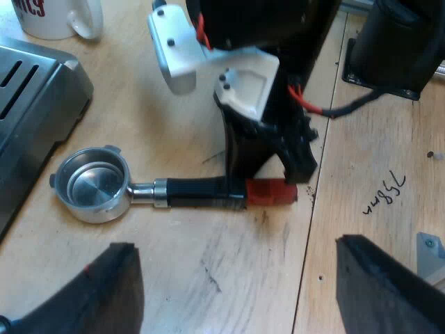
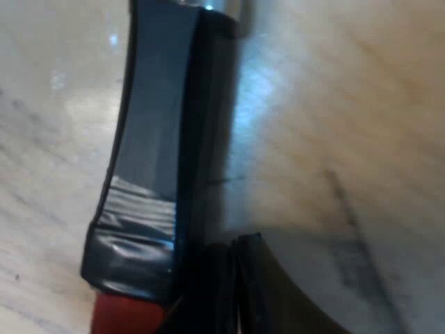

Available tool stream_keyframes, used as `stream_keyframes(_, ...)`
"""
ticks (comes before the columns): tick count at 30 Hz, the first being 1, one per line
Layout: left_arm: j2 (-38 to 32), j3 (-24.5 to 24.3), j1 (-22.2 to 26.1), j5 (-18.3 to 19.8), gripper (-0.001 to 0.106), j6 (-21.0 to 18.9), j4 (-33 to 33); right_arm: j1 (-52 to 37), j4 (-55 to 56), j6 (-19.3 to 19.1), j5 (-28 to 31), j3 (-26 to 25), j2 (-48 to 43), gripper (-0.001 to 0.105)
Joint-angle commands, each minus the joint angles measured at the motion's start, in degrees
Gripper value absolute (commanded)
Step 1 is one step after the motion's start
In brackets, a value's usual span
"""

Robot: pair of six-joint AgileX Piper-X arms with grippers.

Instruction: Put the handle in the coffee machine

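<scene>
On the table (image 1: 375,139) by a red-lettered mug (image 1: 52,17), right end effector (image 1: 268,184) at holder (image 1: 94,184), grip unclear; left end effector (image 1: 236,245) released

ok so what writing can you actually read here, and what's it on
"ics": red letters on the white mug, the word cut short, so not sure.
"7884" or near it: pen marks handwritten on the wooden table, tilted; the digits are a guess.
The handle: no text.
</scene>
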Motion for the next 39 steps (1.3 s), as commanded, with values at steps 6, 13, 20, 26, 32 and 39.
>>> stream_keyframes(6, -0.02, -0.23, -0.19, 0.27, 0.061, 0.24, -0.62, 6.68, -7.03, 3.09, -0.45, -0.48, 5.83, 0.0)
stream_keyframes(13, -0.02, -0.23, 2.43, 0.25, 0.061, 0.24, -0.62, 9.83, -16.15, 7.82, -0.45, -3.68, 11.02, 0.0)
stream_keyframes(20, -0.02, -0.23, 3.51, 0.25, 0.061, 0.24, -0.62, 9.81, -26.36, 10.67, -0.28, -6.29, 14.69, 0.0)
stream_keyframes(26, -0.02, -0.23, 3.51, 0.25, 0.061, 0.24, -0.62, 9.81, -36.26, 11.26, 5.16, -6.29, 16.0, 0.0)
stream_keyframes(32, -0.02, -0.23, 3.51, 0.25, 0.061, 0.24, -0.62, 9.81, -35.0, 11.78, 7.3, -6.29, 16.0, 0.0)
stream_keyframes(39, -0.02, -0.23, 3.51, 0.25, 0.061, 0.24, -0.62, 9.81, -29.81, 11.78, -1.02, -6.29, 16.0, 0.0)
